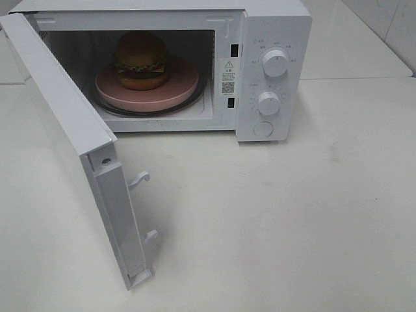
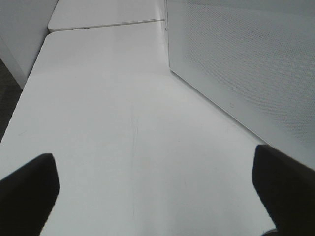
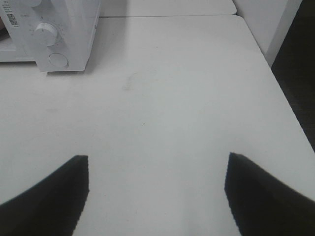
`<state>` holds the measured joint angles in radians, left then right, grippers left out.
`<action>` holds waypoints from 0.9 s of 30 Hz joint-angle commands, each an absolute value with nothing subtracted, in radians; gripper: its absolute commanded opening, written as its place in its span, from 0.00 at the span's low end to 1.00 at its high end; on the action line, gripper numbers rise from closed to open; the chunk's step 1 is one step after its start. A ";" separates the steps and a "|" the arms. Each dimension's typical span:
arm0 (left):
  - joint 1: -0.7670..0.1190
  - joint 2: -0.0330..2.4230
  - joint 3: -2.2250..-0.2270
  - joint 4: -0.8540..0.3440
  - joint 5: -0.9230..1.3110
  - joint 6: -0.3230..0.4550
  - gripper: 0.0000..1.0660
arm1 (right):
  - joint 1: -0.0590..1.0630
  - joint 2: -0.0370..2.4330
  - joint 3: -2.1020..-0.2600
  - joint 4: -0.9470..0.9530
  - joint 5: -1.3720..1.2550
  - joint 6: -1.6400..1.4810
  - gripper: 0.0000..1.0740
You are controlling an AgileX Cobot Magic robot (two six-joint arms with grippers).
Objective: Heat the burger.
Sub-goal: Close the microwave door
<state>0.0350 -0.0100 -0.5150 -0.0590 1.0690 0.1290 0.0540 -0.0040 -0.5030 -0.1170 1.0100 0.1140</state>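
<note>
Burger: we see the burger [image 1: 141, 60] on the pink plate [image 1: 177, 91] inside the microwave [image 1: 286, 39], at the desk's [image 1: 292, 227] far edge.
Door: the door [image 1: 65, 123] stands open, reaching toward the desk's near left.
Left claw: the left claw [image 2: 155, 164] is wide apart with nothing between its fingers, over bare desk beside the door's outer face.
Right claw: the right claw [image 3: 157, 162] is wide apart and holds nothing, over bare desk, with the control panel [image 3: 74, 34] ahead of it.
Burger vs claws: well apart; the burger is in the cavity, both claws are out over the desk.
Arm pose: we cannot tell, only the fingertips show.
</note>
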 commanded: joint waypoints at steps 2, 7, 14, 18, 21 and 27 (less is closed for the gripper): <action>0.035 -0.024 -0.516 -0.057 1.070 0.122 0.94 | 0.047 -0.031 -0.500 -0.115 0.998 0.124 0.71; 0.035 -0.024 -0.517 -0.070 1.070 0.132 0.94 | 0.047 -0.031 -0.500 -0.115 0.998 0.124 0.71; 0.035 -0.024 -0.517 -0.079 1.071 0.130 0.94 | 0.047 -0.031 -0.500 -0.115 0.998 0.124 0.71; 0.035 0.010 -0.532 -0.084 1.053 0.127 0.93 | 0.047 -0.031 -0.500 -0.115 0.998 0.124 0.71; 0.035 0.067 -0.553 -0.096 0.994 0.127 0.89 | 0.047 -0.031 -0.500 -0.115 0.998 0.124 0.71; 0.035 0.227 -0.533 -0.091 0.855 0.129 0.67 | 0.047 -0.031 -0.500 -0.115 0.998 0.124 0.71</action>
